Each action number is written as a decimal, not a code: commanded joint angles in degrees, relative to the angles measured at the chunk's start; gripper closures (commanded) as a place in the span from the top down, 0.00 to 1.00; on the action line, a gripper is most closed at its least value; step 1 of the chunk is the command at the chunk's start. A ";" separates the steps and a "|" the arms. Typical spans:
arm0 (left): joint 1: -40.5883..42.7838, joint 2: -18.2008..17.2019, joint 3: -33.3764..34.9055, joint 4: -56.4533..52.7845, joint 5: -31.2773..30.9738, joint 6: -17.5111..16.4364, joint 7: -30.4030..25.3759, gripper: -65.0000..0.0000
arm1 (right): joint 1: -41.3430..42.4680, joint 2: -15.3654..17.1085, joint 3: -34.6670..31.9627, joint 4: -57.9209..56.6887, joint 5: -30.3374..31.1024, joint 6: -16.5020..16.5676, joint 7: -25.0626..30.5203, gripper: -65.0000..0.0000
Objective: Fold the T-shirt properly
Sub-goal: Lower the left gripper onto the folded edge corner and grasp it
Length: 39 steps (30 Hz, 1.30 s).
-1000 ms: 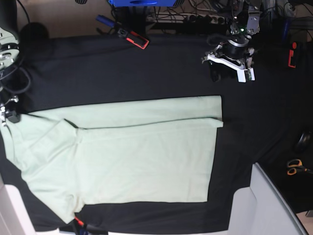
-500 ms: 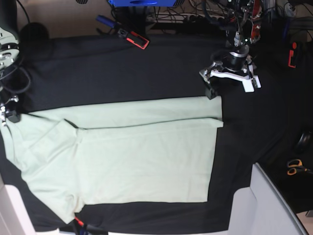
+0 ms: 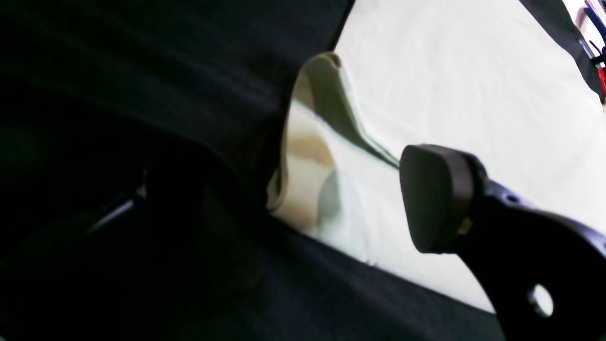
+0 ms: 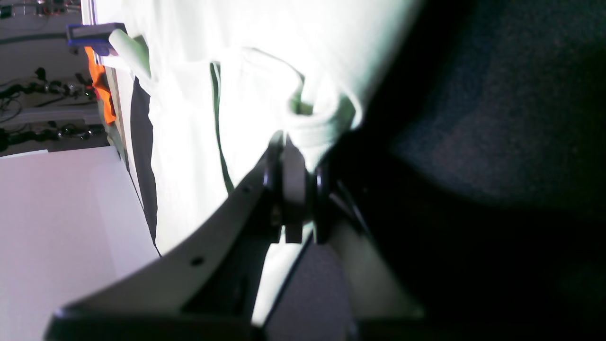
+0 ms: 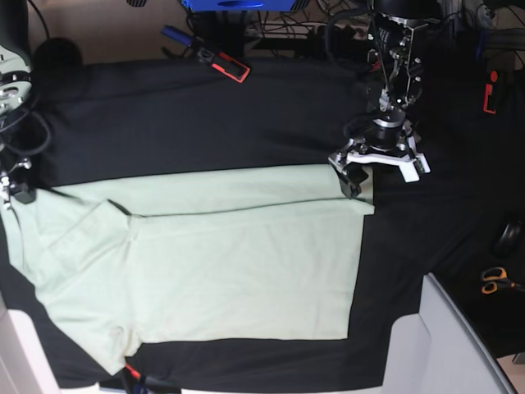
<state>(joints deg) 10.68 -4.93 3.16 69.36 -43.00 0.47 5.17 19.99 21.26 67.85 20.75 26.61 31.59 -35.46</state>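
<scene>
Mint T-shirt (image 5: 246,263), left jaws wide, right clamped

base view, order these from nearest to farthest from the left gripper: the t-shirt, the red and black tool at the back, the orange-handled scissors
From the left gripper, open over the shirt's corner:
1. T-shirt, right beneath it.
2. Orange-handled scissors, at the right edge, toward the front.
3. Red and black tool, at the back, toward the left; only slightly farther than the scissors.
</scene>
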 commanded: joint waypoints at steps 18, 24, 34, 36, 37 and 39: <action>1.67 0.31 4.36 5.41 -1.35 0.37 4.19 1.00 | 1.24 1.38 -0.03 0.57 0.86 0.98 0.25 0.00; -0.35 0.49 4.36 3.65 -1.35 0.37 4.11 1.00 | 1.07 1.47 -0.03 0.57 0.86 0.98 0.25 0.00; -2.63 1.72 4.27 -0.57 -1.35 0.37 3.93 0.94 | 1.07 1.47 -0.03 0.57 0.86 0.98 0.25 0.00; -2.98 1.72 4.27 -1.36 -1.35 0.37 3.93 0.68 | 1.07 1.47 -0.03 0.57 0.86 0.98 0.25 0.00; -3.07 1.72 4.27 -1.71 -1.35 0.37 3.93 0.52 | 0.98 1.47 -0.03 0.57 0.86 0.98 0.25 0.00; -3.34 1.72 4.27 -2.42 -1.35 0.37 4.02 0.25 | 0.80 1.47 -0.03 0.57 0.86 0.98 0.25 0.00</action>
<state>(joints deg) 7.60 -3.38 7.27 66.57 -43.83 0.51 7.68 19.84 21.41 67.85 20.75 26.61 31.59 -35.59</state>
